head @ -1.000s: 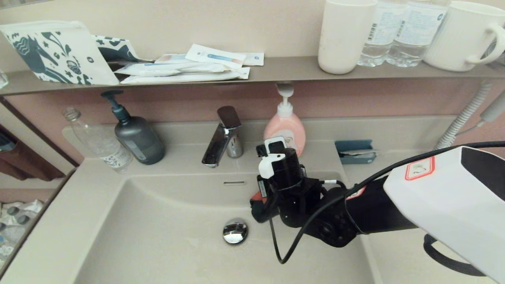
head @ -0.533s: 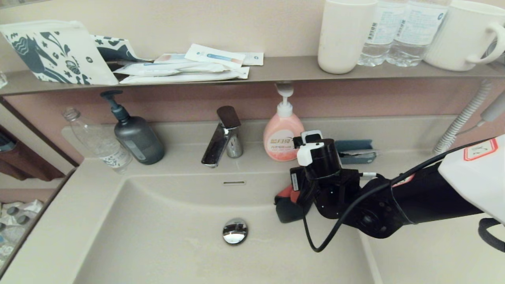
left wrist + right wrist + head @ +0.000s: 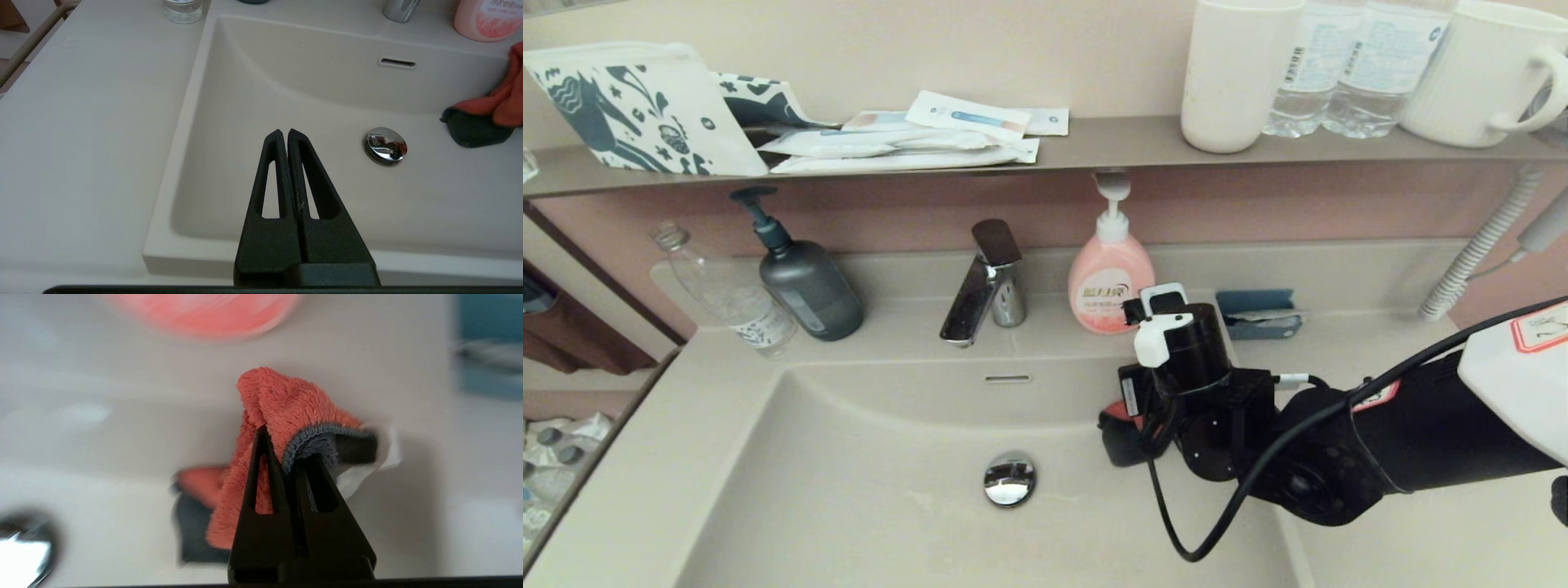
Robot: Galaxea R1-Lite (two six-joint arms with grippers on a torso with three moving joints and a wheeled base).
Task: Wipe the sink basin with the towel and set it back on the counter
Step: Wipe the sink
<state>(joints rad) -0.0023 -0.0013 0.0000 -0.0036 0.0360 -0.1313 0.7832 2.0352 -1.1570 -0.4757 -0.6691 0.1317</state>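
The beige sink basin (image 3: 866,457) has a chrome drain plug (image 3: 1009,478) and an overflow slot (image 3: 1008,378). My right gripper (image 3: 282,451) is shut on the towel (image 3: 282,400), a bunch of red-orange pile with a dark grey edge. The towel (image 3: 1123,433) hangs against the basin's right side, right of the drain, mostly hidden under the wrist in the head view. My left gripper (image 3: 284,131) is shut and empty over the basin's front left (image 3: 286,94); its view shows the towel (image 3: 490,110) beyond the plug (image 3: 385,145). The counter (image 3: 1405,523) flanks the basin.
Behind the basin stand a faucet (image 3: 984,282), a pink soap pump (image 3: 1109,282), a dark pump bottle (image 3: 809,286), a clear bottle (image 3: 727,294) and a blue tray (image 3: 1258,314). The shelf (image 3: 1094,143) above carries a patterned pouch (image 3: 637,110), packets, cups and bottles.
My right arm has dragged the towel from beside the drain plug to the basin's right side, then risen slightly higher. The left gripper's earlier position is not shown.
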